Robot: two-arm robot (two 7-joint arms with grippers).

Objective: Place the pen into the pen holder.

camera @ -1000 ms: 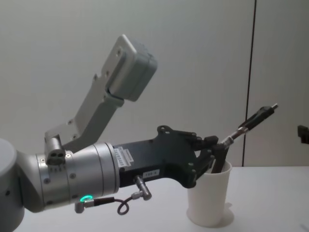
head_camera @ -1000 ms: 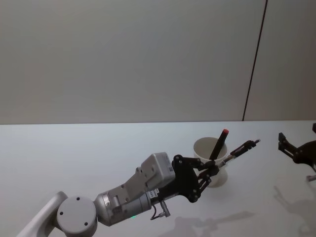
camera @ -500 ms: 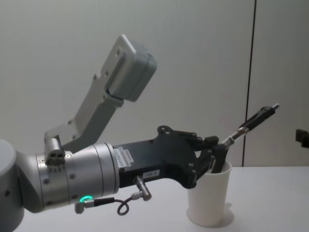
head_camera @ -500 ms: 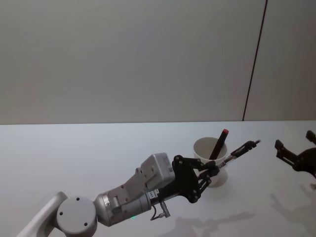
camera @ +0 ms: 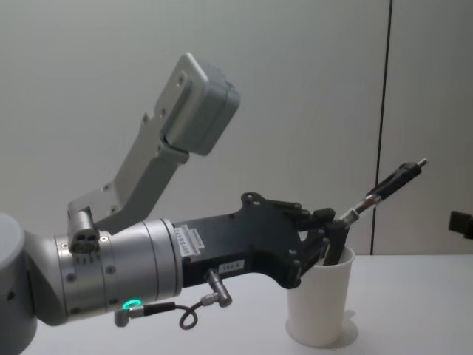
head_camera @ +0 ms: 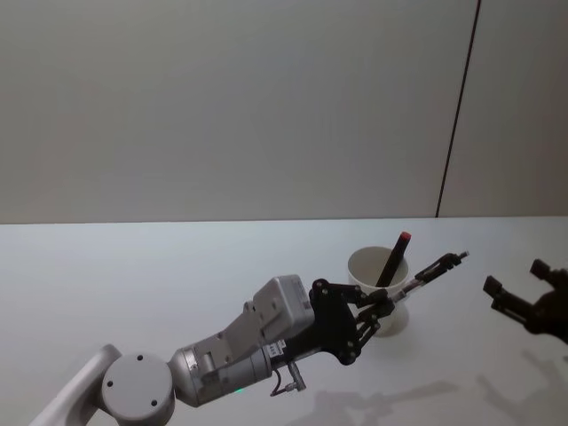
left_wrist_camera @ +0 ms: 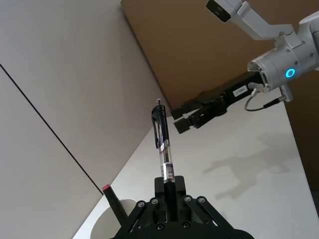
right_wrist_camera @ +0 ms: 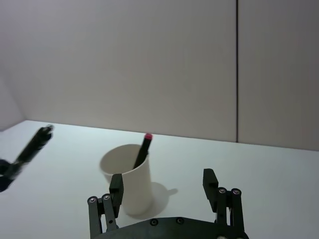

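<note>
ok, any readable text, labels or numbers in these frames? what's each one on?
Nothing reads cleanly.
White sticker on the body of the left gripper: print too small to read.
Small tag lower on that body: looks like digits, blurred.
Printed band on the pen barrel: blurred.
Arm label behind the right gripper: too small.
Pen holder: plain, no print.
</note>
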